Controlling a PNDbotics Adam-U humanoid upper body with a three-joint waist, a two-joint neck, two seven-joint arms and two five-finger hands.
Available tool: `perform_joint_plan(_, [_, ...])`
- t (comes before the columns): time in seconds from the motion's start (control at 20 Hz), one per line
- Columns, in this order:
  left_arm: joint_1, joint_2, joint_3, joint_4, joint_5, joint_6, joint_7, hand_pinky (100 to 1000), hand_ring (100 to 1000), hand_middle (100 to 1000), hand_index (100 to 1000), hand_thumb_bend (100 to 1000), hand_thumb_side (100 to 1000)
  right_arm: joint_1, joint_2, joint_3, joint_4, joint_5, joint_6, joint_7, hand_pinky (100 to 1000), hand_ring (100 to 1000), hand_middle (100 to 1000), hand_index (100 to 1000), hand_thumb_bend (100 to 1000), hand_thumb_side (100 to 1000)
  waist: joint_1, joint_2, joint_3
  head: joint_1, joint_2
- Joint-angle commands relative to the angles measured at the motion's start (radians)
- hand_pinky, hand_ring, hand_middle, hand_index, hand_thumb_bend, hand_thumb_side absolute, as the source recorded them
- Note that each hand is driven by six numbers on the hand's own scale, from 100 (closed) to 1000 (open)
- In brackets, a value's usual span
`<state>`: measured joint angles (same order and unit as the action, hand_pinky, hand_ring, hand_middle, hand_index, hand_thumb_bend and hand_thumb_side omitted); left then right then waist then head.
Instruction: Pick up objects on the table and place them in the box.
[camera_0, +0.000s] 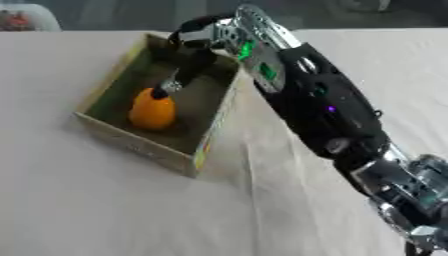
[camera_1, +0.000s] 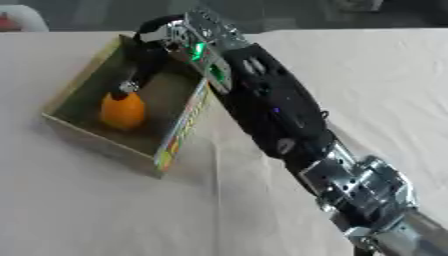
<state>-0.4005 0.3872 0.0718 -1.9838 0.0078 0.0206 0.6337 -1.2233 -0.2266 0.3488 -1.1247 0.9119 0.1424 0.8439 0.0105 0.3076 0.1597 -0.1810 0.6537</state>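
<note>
Over the box (camera_0: 105, 125) at the surface's far-left corner, my right hand (camera_0: 188, 55) is reaching down; fingertips touching the orange object (camera_0: 151, 111), grip unclear, so I'm letting go gently.

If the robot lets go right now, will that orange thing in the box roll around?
Probably only a little. The orange thing looks rounded and wider at the bottom, so it may wobble or tip. The box walls would likely stop it rolling far. The right hand has fingers at its narrow top, and its smooth-looking skin might be slippery.
</note>
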Motion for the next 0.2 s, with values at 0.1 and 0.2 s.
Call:
perform_joint_plan(0.1, [-0.006,0.022,0.007,-0.016,-0.003,0.0,0.002,786,682,700,860,100,927,-0.036,-0.052,-0.045,-0.09,-0.048,0.004,-0.035,907,1000,896,986,379,866,0.008,-0.028,-0.004,0.011,0.011])
perform_joint_plan(0.2, [-0.002,0.023,0.009,-0.016,-0.004,0.001,0.005,786,682,700,860,100,926,-0.042,-0.086,-0.073,-0.136,-0.075,0.013,-0.063,884,978,874,960,109,897,0.009,-0.029,-0.011,0.022,0.019])
